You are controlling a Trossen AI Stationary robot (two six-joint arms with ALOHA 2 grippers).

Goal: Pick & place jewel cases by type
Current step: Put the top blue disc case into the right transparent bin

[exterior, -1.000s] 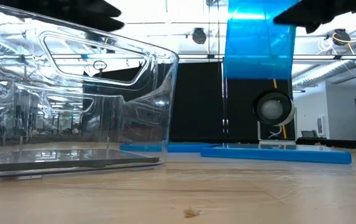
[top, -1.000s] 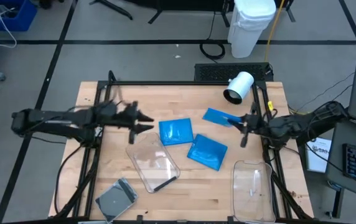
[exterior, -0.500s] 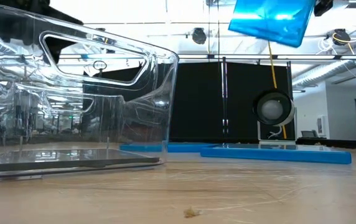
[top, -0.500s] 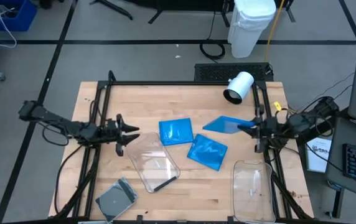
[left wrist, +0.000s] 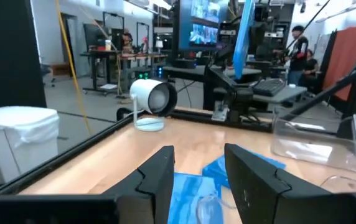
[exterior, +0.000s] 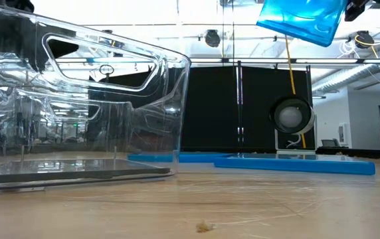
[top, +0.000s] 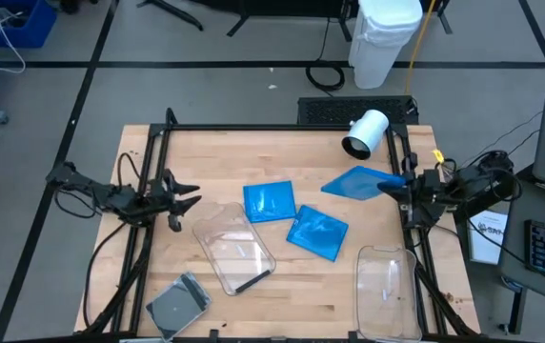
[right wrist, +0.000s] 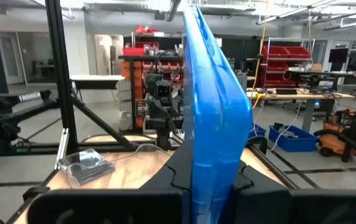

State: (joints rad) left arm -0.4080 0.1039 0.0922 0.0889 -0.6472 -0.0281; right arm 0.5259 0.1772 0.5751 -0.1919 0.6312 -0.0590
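The right gripper (top: 398, 188), jaws clamped on 1 blue jewel case (top: 360, 182), holds it raised above the table's right edge, while the left gripper (top: 185, 195) hangs parted over the left side.

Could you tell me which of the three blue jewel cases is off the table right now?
The one pinched in the right gripper, the raised blue case; the other two lie flat mid-table.

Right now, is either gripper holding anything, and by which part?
The right gripper holds a blue jewel case by one edge, lifted clear of the table. The left gripper is open and holds nothing.
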